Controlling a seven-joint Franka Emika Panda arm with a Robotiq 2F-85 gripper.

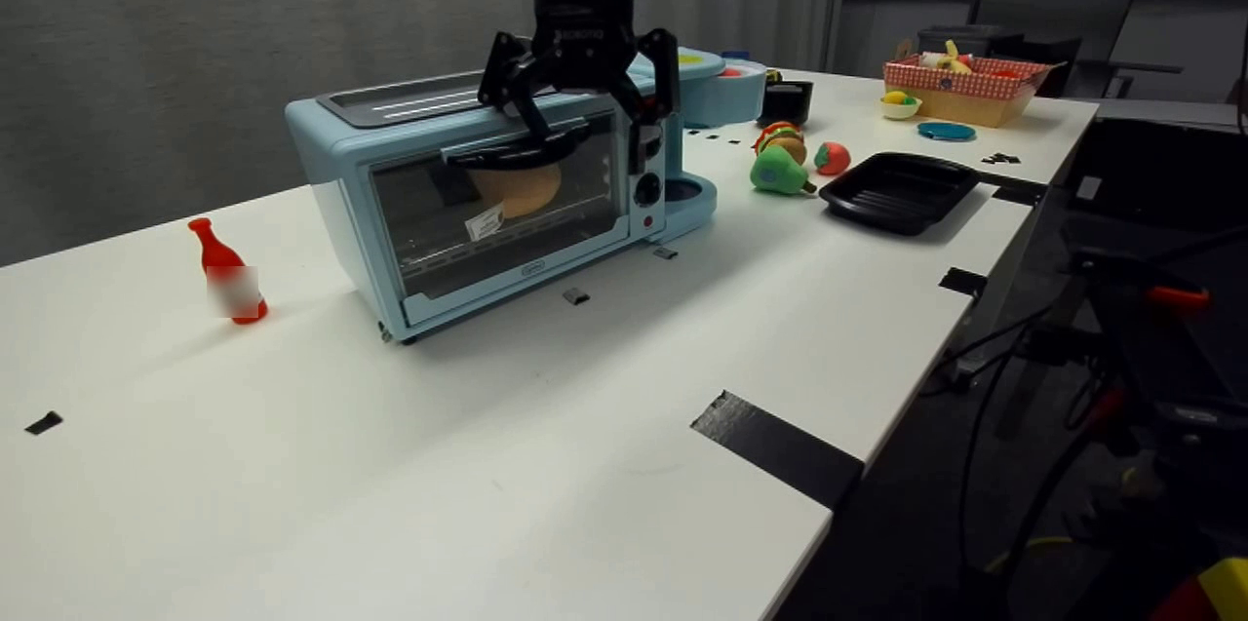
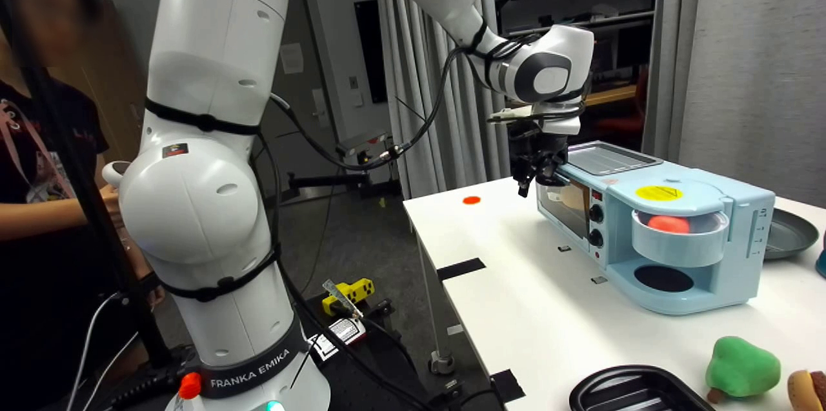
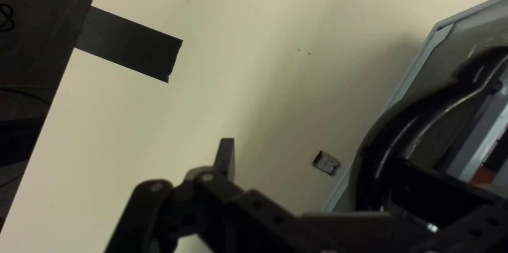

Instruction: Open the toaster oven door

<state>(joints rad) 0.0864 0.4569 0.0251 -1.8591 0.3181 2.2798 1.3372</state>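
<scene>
The light blue toaster oven (image 1: 336, 202) stands on the white table, also seen in an exterior view (image 2: 684, 172). Its door (image 1: 517, 282) is shut, with a glass window and a curved black handle (image 1: 487, 158) near the top. In the wrist view the handle (image 3: 371, 157) arcs at the right, over the door's frame (image 3: 410, 72). My gripper (image 1: 588, 151) is open at the handle's end nearest the knobs. In the wrist view the gripper (image 3: 313, 155) has one finger outside the handle and the other appears inside its loop. Whether either finger touches the handle is unclear.
A red bottle (image 1: 229, 280) stands beside the oven. A light blue coffee-maker part (image 2: 671, 301) adjoins the knob panel. A green pear (image 1: 777, 171), a strawberry (image 1: 832, 158) and a black tray (image 1: 902, 192) lie further along. A person (image 2: 51, 256) stands behind the arm.
</scene>
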